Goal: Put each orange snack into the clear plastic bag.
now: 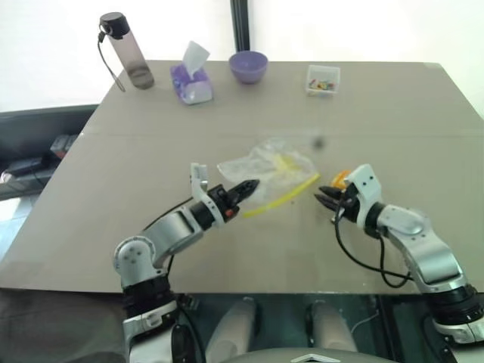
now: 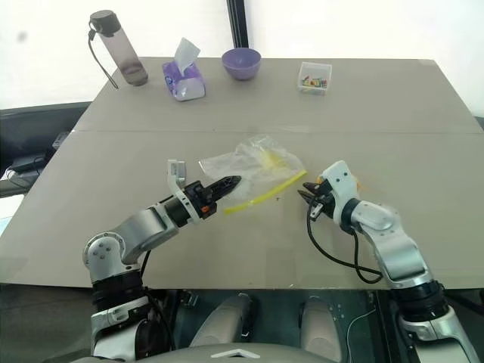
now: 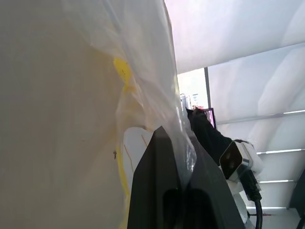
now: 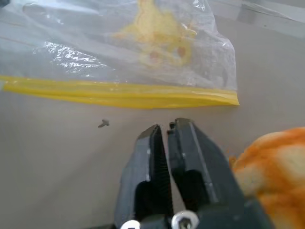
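L gripper (image 1: 249, 184) is pinching the bag (image 1: 268, 168) by its near-left corner — jaws clenched on the film, bag's yellow strip running off toward the R side. R gripper (image 4: 164, 131) is still moving & closing, empty, just short of the strip's end. Bun (image 4: 274, 167) is lying right beside the R jaws, outside the bag. Bare table (image 1: 227, 249) is lying open beyond the bag — far-edge clutter well apart.

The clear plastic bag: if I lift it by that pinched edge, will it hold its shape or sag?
Probably sag. The clear plastic bag looks thin and crinkled, and it drapes over the left gripper, which is shut on its edge. The yellow seal strip looks stiffer, so that edge may stay straighter. It likely weighs little and may slide easily on the table.
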You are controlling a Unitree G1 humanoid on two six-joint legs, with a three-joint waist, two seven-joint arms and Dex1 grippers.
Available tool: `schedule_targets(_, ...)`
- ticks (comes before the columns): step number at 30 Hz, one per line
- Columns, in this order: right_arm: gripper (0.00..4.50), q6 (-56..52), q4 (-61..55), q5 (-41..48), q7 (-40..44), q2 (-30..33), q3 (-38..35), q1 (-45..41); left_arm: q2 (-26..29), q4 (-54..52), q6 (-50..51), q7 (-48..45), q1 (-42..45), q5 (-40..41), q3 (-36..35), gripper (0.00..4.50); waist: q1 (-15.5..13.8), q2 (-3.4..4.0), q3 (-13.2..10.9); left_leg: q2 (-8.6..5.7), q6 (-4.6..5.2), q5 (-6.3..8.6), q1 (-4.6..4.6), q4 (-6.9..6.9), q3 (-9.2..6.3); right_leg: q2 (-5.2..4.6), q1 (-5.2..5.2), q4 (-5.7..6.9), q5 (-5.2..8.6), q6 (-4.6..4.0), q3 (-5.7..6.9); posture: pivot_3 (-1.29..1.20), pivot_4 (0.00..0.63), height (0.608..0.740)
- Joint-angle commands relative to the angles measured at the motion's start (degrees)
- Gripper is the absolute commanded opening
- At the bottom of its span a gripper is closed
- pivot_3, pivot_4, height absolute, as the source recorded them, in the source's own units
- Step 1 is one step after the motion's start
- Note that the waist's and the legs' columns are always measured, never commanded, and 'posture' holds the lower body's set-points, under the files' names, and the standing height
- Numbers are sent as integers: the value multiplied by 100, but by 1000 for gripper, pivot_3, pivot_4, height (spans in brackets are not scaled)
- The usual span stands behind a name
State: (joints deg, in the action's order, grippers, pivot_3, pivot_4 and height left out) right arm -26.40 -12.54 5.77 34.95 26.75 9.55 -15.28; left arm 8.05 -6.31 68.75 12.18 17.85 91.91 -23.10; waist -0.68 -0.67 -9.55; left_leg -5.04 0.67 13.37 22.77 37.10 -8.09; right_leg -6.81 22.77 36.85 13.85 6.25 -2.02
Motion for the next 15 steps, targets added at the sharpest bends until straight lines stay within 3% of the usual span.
schedule_targets(1,41,-109,42,68,-147,-262,22,-163,108,-262,-259,97,-47,363,181,0,0,0,0,0,0,0,0,0,0,1,1,0,0,0,0,0,150,740)
schedule_targets(10,41,-290,132,294,-372,-984,-26,-313,435,-298,-722,155,-179,697,628,0,13,1,1,2,-1,0,0,-2,4,5,6,2,-2,-4,-7,0,150,740)
schedule_targets(15,41,-64,-46,246,-393,-1073,10,-426,646,-277,-859,80,-263,742,798,0,58,2,1,3,-1,0,-2,-5,5,8,7,2,-3,-5,-9,0,150,740)
